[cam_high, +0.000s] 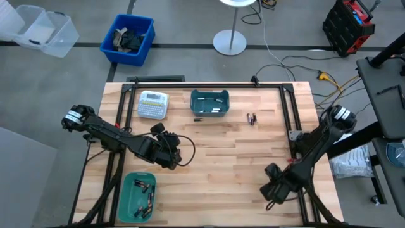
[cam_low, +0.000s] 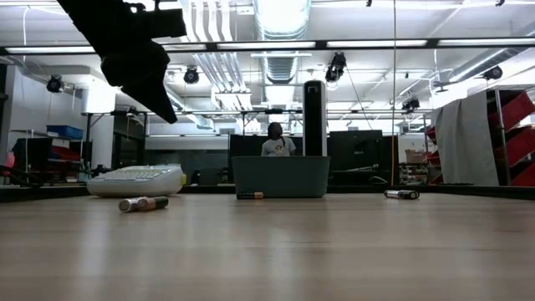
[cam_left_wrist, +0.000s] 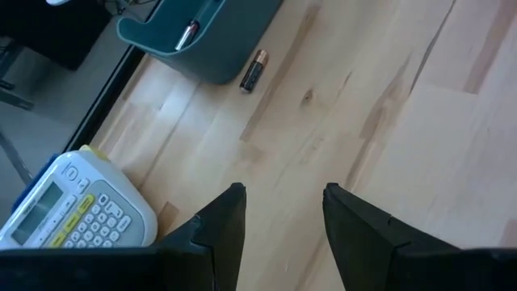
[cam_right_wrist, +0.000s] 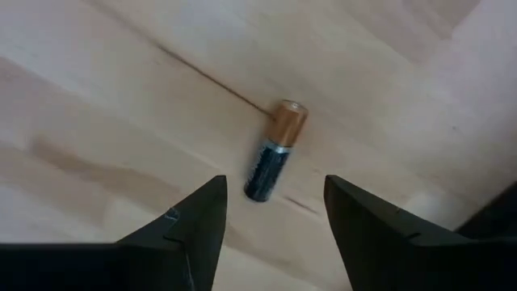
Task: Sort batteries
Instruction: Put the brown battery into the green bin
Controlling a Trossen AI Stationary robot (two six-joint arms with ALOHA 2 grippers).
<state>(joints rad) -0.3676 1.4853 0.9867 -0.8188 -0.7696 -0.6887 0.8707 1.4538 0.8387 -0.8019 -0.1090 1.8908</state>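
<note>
Pale butcher-block planks make up the wooden table, framed by black rails, with a grey floor around it and a blue plastic crate beyond its far edge.

Two teal plastic bins sit on the wood: one teal bin at the far middle and one teal bin at the near left corner, which holds several small batteries I cannot count. Just beside the far bin's left is one white label-maker with a keypad.

Loose batteries on the wood: one dark battery with a copper end lies just in front of the far bin, nearly touching its wall; a pair of small cylinders lies side by side to that bin's right, well apart from it. One more black-and-copper battery lies flat on the planks under the right arm, near the table's near right.

Hovering over the left half of the table, the left gripper has its dark fingers spread and empty. At the near right, the right gripper is likewise parted, straddling that battery from above without touching it.
</note>
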